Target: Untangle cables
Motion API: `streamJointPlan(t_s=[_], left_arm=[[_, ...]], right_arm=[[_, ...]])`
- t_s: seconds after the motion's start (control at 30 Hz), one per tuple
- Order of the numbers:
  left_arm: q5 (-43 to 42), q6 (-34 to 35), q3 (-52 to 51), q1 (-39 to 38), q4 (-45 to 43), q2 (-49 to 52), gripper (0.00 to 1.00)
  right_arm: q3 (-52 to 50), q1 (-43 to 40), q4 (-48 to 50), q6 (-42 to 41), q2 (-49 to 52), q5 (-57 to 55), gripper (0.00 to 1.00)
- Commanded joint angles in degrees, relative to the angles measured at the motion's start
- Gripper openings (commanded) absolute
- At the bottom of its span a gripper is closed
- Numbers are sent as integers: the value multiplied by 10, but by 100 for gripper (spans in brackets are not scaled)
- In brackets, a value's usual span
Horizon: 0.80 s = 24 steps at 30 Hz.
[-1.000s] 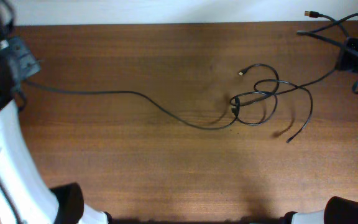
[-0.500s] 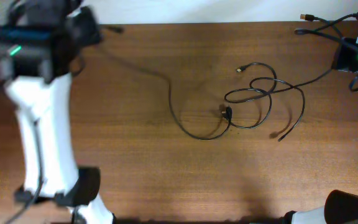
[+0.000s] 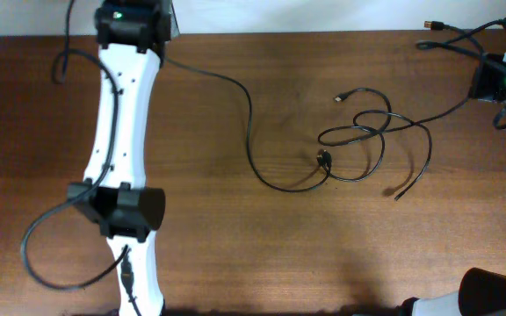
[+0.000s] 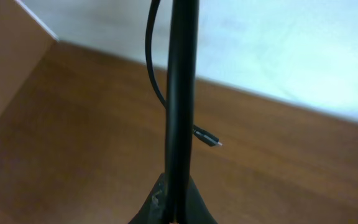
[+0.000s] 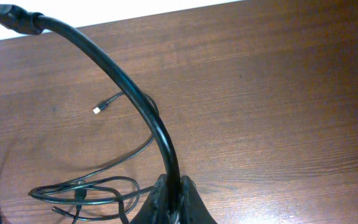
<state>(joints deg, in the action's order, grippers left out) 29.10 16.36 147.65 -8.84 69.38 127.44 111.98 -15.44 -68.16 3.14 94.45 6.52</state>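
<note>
If pulled apart hard, with left gripper (image 4: 173, 211) and right gripper (image 5: 171, 206) each pinching a black cable (image 5: 124, 76), could cinch loops (image 3: 358, 132) ahead of right gripper tight.

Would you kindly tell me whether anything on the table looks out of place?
Yes: the cables lie in overlapping loops right of centre, with strands running off to the left pincer and the right pincer, each shut on one.
</note>
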Motion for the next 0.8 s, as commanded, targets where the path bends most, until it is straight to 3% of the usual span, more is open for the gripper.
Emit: streamJointPlan(t_s=[0.0,0.33,0.73,0.77], left_arm=[[54,25,2,22,31,56,0],[63,50,2,81,93,71,0],[47,42,2,83,78,71,0],[38,42,2,82,77,71,18]], right_arm=[[11,1,0,5,-3,4,4],[11,1,0,9,-2,3,4],[11,1,0,9,-2,3,4],[11,1,0,9,-2,3,4]])
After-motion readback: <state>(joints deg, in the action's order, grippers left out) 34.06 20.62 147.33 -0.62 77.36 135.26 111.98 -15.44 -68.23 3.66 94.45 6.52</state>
